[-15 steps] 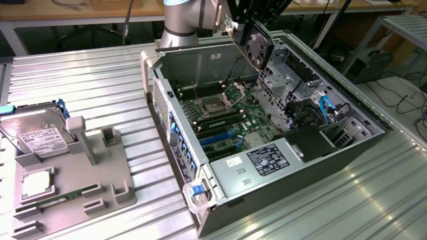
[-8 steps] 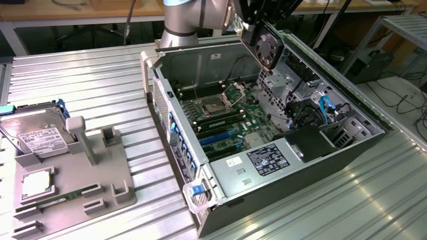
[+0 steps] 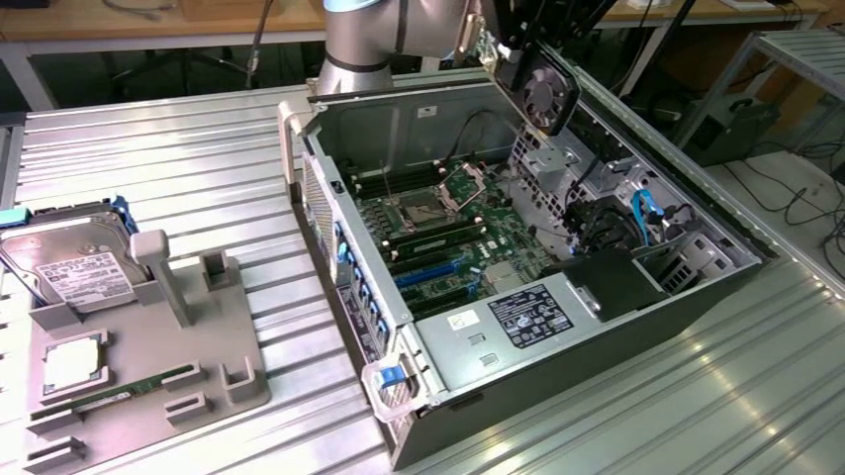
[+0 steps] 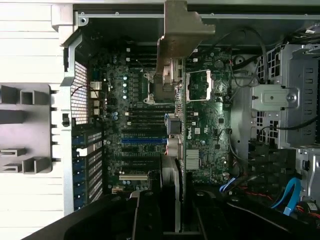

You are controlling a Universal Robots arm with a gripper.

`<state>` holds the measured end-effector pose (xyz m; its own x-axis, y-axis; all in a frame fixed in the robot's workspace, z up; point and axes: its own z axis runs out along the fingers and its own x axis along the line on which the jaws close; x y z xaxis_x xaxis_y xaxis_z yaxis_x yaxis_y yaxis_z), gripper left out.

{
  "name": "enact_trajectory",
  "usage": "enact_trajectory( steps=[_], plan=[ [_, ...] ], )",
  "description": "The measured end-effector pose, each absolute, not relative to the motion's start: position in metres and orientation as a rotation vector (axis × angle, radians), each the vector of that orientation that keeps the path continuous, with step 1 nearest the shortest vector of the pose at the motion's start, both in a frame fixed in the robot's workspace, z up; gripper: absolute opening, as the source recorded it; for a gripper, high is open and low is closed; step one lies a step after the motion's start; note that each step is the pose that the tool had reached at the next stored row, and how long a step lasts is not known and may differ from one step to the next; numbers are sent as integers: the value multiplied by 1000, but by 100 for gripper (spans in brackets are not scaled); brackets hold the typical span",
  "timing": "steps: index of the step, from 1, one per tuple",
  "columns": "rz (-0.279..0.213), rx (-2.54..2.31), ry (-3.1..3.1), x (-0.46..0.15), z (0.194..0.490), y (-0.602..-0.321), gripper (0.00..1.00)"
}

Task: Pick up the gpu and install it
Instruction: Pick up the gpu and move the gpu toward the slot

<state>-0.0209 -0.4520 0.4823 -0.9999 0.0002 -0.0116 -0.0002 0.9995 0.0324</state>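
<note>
The gpu (image 3: 543,89) hangs tilted over the far side of the open computer case (image 3: 436,107), its dark side with a round fan facing the camera. My gripper (image 3: 510,42) is shut on it from above. In the wrist view the gpu (image 4: 181,125) appears edge-on, with its silver bracket (image 4: 182,30) at the far end. It hovers above the green motherboard (image 4: 135,95), apart from the blue and black expansion slots (image 4: 142,141). The gripper (image 4: 175,197) has dark fingers (image 4: 147,212) on either side of the card.
Inside the case are a drive cage (image 3: 581,163), blue cables (image 3: 644,213) and a labelled power supply (image 3: 528,317). On the exterior view's left a grey fixture (image 3: 218,341) carries a silver hard drive (image 3: 66,262), a CPU (image 3: 73,361) and a narrow RAM stick (image 3: 119,393). Ribbed metal table (image 3: 198,158) surrounds everything.
</note>
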Motion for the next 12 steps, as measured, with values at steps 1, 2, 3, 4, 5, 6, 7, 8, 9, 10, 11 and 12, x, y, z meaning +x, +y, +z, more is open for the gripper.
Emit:
enact_trajectory(
  steps=[1, 2, 3, 4, 5, 6, 7, 8, 9, 10, 11, 12],
  plan=[
    [51, 0, 3130, -19, 482, -452, 28],
    [51, 0, 3129, -17, 482, -452, 28],
    [51, 0, 3129, -16, 482, -452, 28],
    [51, 0, 3130, -14, 482, -452, 28],
    [51, 1, 3129, -11, 481, -452, 28],
    [51, 1, 3130, -9, 481, -452, 28],
    [51, 1, 3129, -8, 481, -452, 28],
    [51, 1, 3129, -5, 481, -452, 28],
    [51, 1, 3130, -4, 481, -452, 28],
    [51, 1, 3130, -3, 481, -452, 28],
    [51, 1, 3130, -3, 481, -452, 28],
    [51, 1, 3130, -3, 481, -452, 28]
  ],
)
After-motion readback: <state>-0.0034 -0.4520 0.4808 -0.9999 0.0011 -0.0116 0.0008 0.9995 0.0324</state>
